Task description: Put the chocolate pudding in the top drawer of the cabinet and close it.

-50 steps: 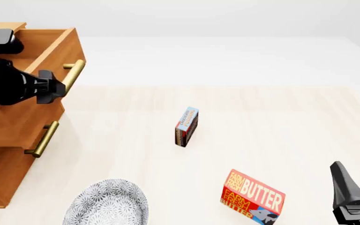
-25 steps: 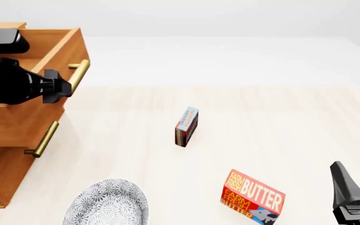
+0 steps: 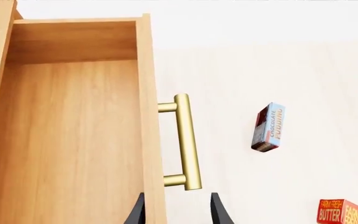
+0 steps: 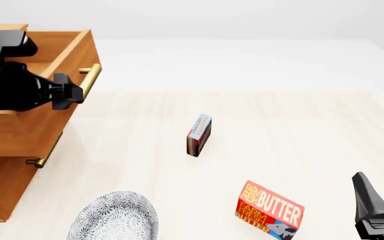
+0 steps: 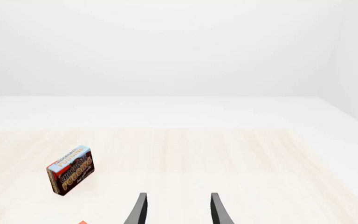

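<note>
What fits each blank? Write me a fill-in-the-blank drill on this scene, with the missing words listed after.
1. The top drawer of the cabinet is pulled ____.
2. The chocolate pudding stands on the ____, not in the drawer.
3. The patterned plate lies to the ____ of the butter box in the front view.
4. The right gripper holds ____.

Missing words: open; table; left; nothing

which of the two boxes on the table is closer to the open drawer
The chocolate pudding, the small blue-and-brown box mid-table, is closer to the top drawer. The red butter box sits farther away, toward the near right.
</note>
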`<control>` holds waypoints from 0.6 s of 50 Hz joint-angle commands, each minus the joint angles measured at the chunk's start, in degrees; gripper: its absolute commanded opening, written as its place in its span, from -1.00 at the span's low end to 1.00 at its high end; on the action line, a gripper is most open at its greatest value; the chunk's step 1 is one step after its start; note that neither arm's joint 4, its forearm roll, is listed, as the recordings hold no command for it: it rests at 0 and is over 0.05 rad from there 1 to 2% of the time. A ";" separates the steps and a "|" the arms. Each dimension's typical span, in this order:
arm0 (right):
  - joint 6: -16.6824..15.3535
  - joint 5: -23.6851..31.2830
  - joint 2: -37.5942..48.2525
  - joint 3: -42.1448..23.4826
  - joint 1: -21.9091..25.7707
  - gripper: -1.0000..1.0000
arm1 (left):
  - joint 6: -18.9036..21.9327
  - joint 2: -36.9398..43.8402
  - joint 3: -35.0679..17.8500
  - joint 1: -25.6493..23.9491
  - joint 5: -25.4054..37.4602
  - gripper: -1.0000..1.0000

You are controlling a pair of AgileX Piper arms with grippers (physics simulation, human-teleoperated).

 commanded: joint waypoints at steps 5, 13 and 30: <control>0.01 0.00 0.00 0.00 0.00 1.00 | 0.10 1.64 0.24 -2.07 -1.09 1.00; 0.00 0.00 0.00 0.00 0.00 1.00 | -0.07 2.34 -0.01 -2.91 -1.94 1.00; 0.00 0.00 0.00 0.00 0.00 1.00 | -0.69 3.79 -0.66 -4.89 -3.20 1.00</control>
